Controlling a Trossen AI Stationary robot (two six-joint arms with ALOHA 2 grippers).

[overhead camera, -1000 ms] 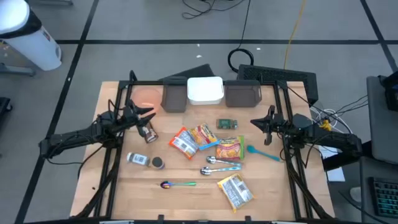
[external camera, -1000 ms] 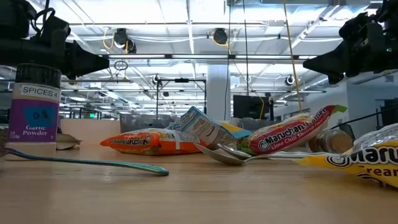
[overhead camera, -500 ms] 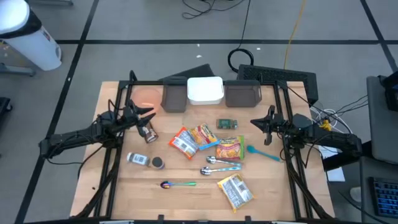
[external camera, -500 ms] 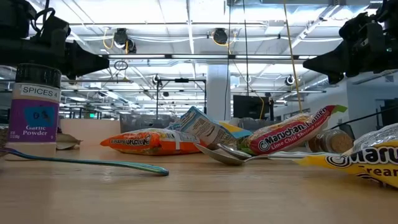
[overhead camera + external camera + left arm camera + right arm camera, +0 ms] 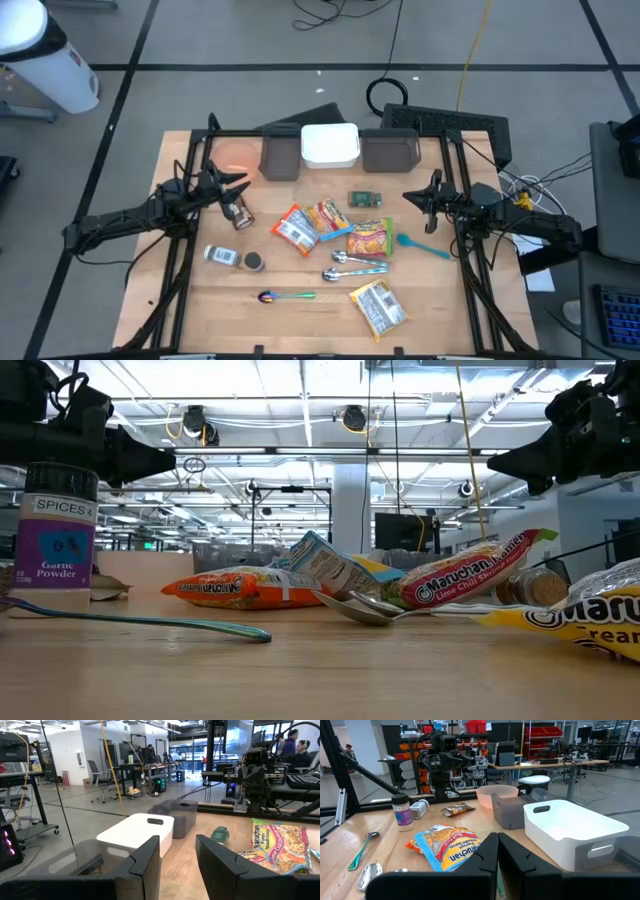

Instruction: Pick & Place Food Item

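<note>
With both arms raised at the table's sides, left gripper (image 5: 238, 180) parted and empty, right gripper (image 5: 409, 197) clenched on nothing, the ramen packets (image 5: 368, 240) lie mid-table overlapping beside metal spoons (image 5: 350, 265), so a descending grasp could snag a neighbour
</note>
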